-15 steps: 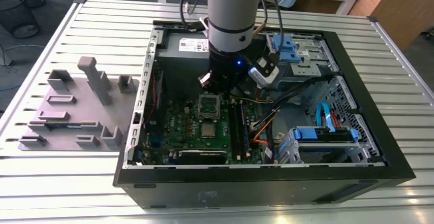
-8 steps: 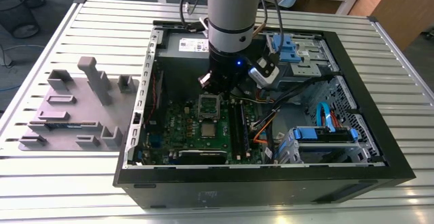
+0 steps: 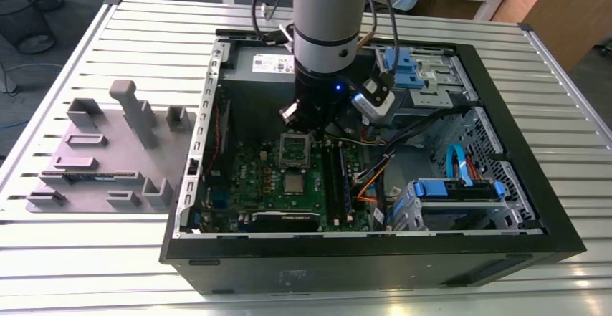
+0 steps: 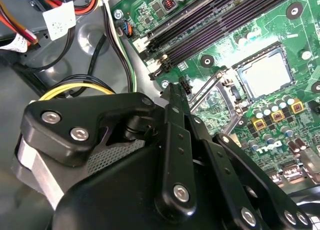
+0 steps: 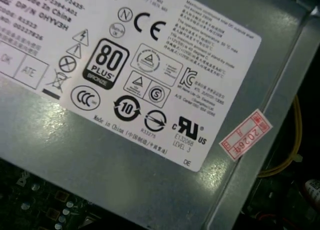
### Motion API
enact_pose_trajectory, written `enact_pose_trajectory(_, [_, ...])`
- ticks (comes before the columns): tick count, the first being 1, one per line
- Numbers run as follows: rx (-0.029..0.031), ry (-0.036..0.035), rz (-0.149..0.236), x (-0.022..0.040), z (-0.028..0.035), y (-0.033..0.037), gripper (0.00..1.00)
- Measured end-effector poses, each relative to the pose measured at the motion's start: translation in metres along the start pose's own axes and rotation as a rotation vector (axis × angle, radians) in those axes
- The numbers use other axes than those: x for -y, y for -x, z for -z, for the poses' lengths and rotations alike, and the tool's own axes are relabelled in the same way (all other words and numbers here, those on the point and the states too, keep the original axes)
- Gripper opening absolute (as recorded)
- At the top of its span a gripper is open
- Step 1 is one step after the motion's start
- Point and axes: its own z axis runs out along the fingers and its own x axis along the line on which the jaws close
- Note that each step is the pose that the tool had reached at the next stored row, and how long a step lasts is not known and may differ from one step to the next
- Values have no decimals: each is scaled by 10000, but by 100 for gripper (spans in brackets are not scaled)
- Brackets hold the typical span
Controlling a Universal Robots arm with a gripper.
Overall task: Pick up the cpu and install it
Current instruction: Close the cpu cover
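Exterior view: arm reaches down into the open computer case (image 3: 535, 216) at frame centre, gripper (image 3: 304, 124) low over the green motherboard (image 3: 258, 180). The cpu (image 3: 294, 181) lies flat in its socket just below the gripper, with the hinged frame (image 3: 294, 150) raised. Second wrist view: cpu (image 4: 265, 73) at right, uncovered, apart from the gripper (image 4: 176, 93); cannot tell the gripper's state. First wrist view: grey power supply box (image 5: 150, 155) with label.
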Motion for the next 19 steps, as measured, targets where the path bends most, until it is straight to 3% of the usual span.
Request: enact_pose_trajectory(19, [-14, -17, 203, -3, 49, -1, 11])
